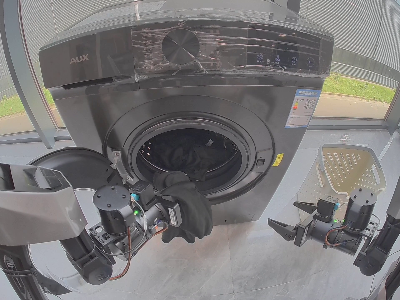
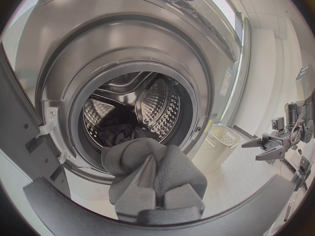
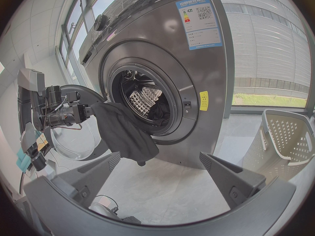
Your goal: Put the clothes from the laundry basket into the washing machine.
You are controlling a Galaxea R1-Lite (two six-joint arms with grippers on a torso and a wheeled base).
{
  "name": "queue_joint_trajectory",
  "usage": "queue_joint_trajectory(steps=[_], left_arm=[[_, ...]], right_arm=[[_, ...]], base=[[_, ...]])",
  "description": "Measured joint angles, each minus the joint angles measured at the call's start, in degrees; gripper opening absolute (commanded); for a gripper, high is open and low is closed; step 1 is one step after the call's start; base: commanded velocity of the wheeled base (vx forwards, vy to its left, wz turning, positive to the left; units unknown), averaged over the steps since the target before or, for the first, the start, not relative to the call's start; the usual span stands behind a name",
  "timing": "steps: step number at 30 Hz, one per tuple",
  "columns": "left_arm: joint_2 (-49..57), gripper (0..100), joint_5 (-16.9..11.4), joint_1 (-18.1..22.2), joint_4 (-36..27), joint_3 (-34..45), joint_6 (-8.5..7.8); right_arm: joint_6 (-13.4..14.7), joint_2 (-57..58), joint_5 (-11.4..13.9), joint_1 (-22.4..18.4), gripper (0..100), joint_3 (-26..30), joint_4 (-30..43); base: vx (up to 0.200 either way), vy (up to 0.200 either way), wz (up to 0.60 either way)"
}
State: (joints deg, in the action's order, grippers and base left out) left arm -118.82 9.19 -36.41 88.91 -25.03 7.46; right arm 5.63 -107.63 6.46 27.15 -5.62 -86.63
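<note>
Fig.: L arm bent low, wrist approx. level, pointing fwd. We see the left gripper [image 2: 160, 184] clamped on a dark garment [image 1: 196, 217]. R arm low at the robot's right, forearm approx. horizontal, pointing inward. The right gripper [image 1: 285, 215] has its jaws spread wide.

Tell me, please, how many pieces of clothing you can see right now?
2. One dark garment is clamped in the left gripper, hanging at the washing machine's door opening; one dark heap lies inside the drum, and it may hide further pieces.
</note>
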Motion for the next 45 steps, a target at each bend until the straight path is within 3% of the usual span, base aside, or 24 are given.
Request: queue_joint_trajectory(steps=[22, 27, 34, 38, 41, 45], left_arm=[[-3.0, 0, 1.5, -2.1, -0.1, -4.0, -0.29], [-7.2, 0, 1.2, -1.0, -0.3, -13.3, -1.83], [-15.7, 0, -2.4, 1.0, -1.3, -27.3, -2.35], [-19.9, 0, -3.1, 1.6, -5.4, -34.0, -1.3], [-22.3, 0, -2.6, 2.0, -9.0, -39.7, -0.1], [-24.5, 0, -1.7, 2.6, -13.2, -47.1, 0.37]], right_arm=[[0.0, 0.5, 0.0, 0.9, 100, 0.0, 0.0], [0.0, 0.6, 0.0, 1.2, 100, 0.0, -0.1], [0.0, 0.7, 0.0, 1.3, 100, 0.0, -0.2], [0.0, 0.8, 0.0, 1.4, 100, 0.0, -0.2], [0.0, 0.8, 0.0, 1.4, 100, -0.1, -0.2], [0.0, 0.8, 0.0, 1.4, 100, -0.1, -0.2]], base=[[0.0, 0.0, 0.0], [0.0, 0.0, 0.0], [0.0, 0.0, 0.0], [0.0, 0.0, 0.0], [0.0, 0.0, 0.0], [0.0, 0.0, 0.0]])
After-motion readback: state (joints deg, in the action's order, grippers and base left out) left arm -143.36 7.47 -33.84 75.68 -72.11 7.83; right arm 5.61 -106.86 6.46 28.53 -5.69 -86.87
